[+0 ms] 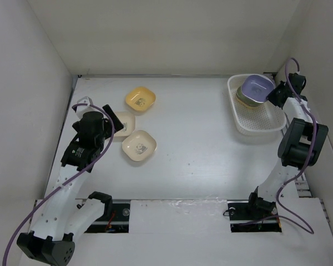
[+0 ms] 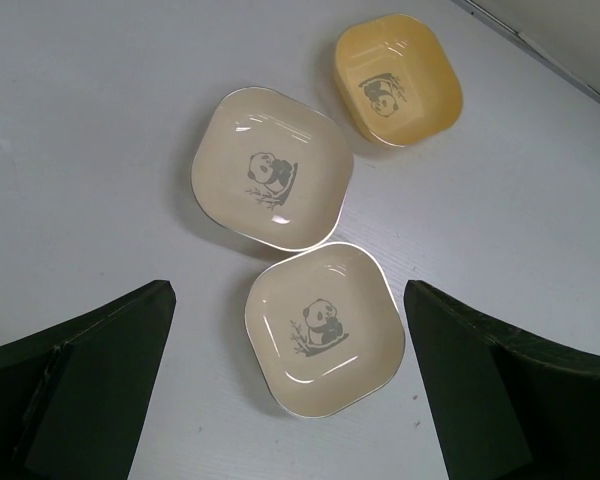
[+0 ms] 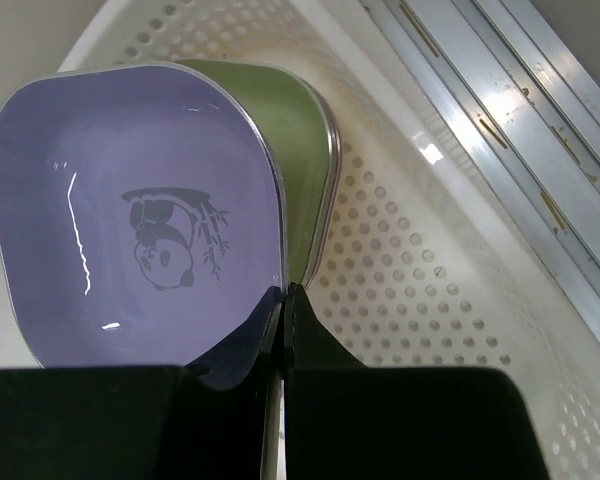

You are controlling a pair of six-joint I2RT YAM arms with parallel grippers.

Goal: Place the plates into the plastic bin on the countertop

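Bright, even, diffuse light from overhead washes the white desk [image 1: 200, 138], and the shadows on it are faint and soft-edged. Thin white glare streaks cross the purple plate [image 3: 130, 250] and the aluminium rail [image 3: 500, 100]. The right tool [image 3: 283, 305], close to the lens, reads as featureless black. The cream plates [image 2: 270, 165] are sharply focused.

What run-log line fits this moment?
right fingers: shut on purple plate, over green plate in bin | left fingers: open above cream plates | yellow plate: on countertop
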